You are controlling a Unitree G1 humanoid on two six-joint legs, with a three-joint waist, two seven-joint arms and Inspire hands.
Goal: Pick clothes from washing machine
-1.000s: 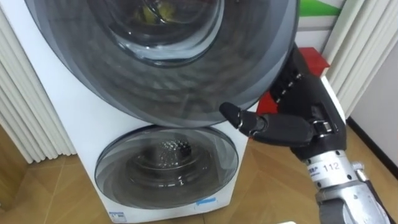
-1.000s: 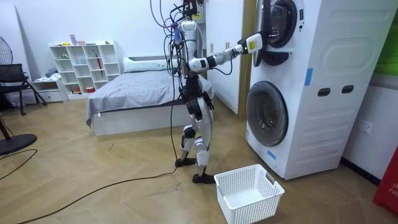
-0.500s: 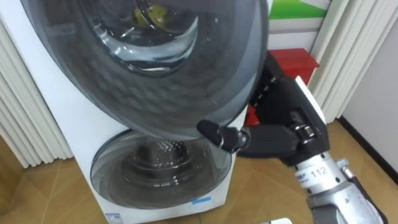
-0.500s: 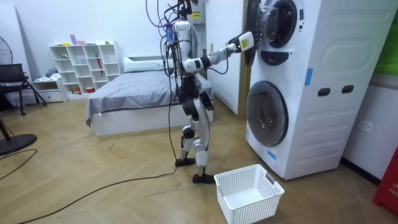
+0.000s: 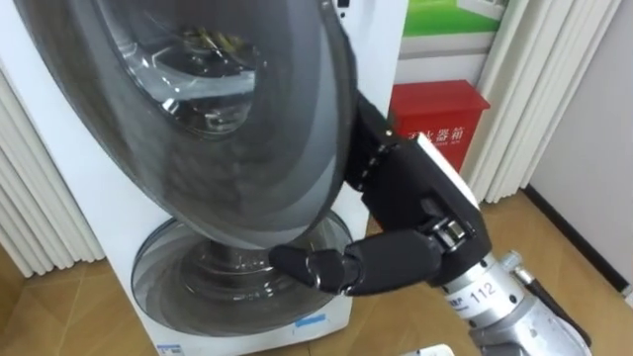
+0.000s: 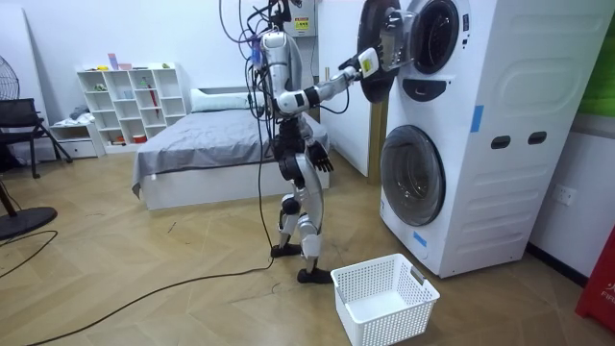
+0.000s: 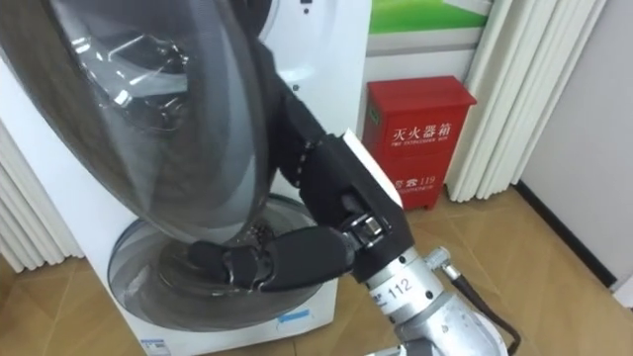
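Left eye view: right hand [image 5: 415, 193] sits at the edge of the upper door [image 5: 198, 129], partly behind it; I can't tell whether it's clamped on. Room view: the door stands partway open on the washing machine [image 6: 480, 135]. The drum mouth is dark and I can't make out any clothes. Left hand [image 6: 323, 163] hangs by the hip. A white basket [image 6: 384, 298] is on the floor near the robot's feet.
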